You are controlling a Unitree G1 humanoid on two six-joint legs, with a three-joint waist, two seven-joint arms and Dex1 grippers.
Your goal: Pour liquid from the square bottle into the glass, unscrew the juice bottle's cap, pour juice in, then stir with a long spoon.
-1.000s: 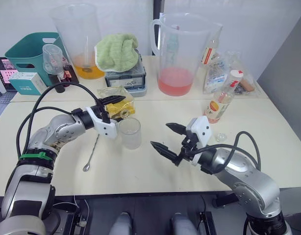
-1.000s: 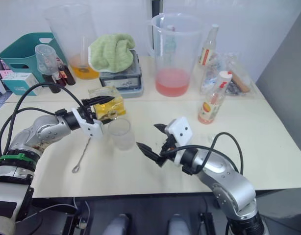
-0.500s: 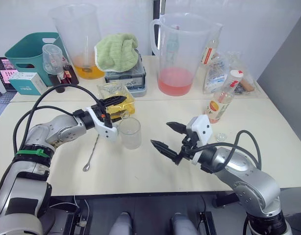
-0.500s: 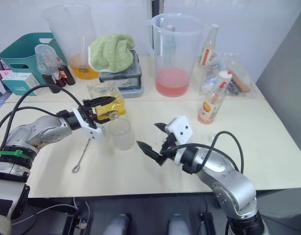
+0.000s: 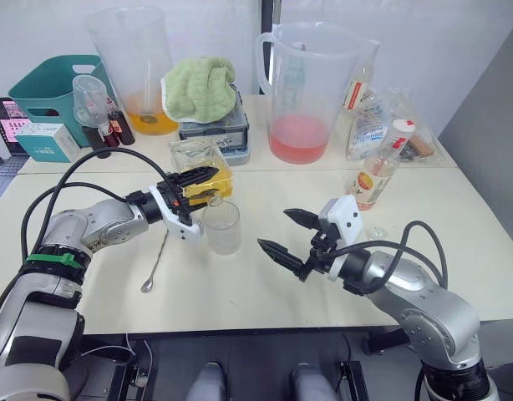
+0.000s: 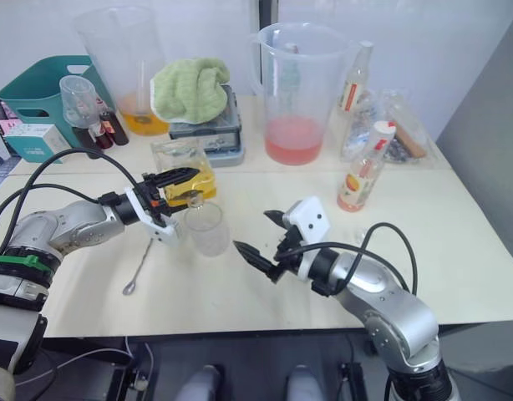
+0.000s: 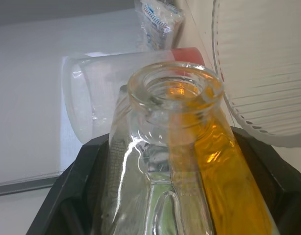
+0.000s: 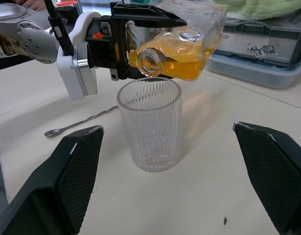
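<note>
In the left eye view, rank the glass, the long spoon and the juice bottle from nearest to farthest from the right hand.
1. The glass, just to the left of the right hand.
2. The juice bottle, behind it and to its right.
3. The long spoon, far to the left beyond the glass.

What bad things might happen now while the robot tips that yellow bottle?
1. The square bottle, tilted in the left gripper, has its mouth near the rim of the glass; liquid might splash onto the table.
2. The bottle could bump the glass and knock it over.
3. Smooth glass may slip between the fingers.
</note>
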